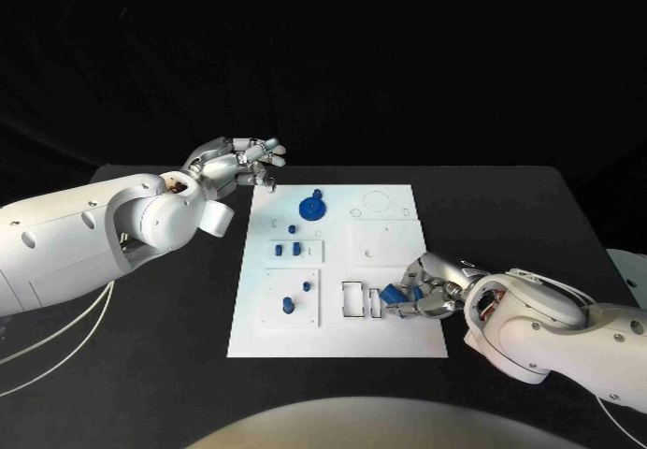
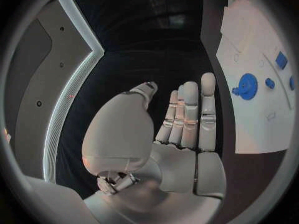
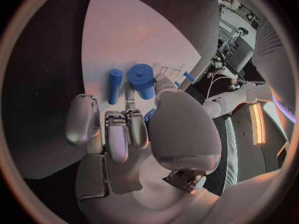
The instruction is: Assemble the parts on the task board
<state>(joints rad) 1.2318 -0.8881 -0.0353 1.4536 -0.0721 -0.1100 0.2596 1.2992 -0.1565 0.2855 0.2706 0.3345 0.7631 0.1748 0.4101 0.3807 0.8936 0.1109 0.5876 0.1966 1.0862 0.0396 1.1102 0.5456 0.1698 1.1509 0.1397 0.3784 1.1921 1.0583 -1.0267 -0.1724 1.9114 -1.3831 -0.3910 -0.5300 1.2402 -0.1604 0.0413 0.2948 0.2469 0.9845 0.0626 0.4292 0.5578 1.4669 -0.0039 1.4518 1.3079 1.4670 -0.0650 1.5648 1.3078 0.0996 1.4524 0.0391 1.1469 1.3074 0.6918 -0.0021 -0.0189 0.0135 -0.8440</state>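
Table (image 1: 539, 215) is matte black, plain. Task board (image 1: 405, 337) is white w/ faint grey outline marks. You've got blue parts on it: blue gear (image 1: 313, 205) just off the left hand (image 1: 243, 159) fingertips, small blue pegs (image 1: 286, 249) mid-board. Both hands are silver, arms white. Right hand (image 1: 432, 288) fingers close round a blue piece (image 1: 395, 297); 2 blue cylinders (image 3: 142, 79) lie beyond its fingertips.

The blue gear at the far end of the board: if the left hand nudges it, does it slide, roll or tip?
The blue gear lies flat on the task board, so it would probably slide, not roll. It looks rigid and light. The left hand hovers nearby, empty.
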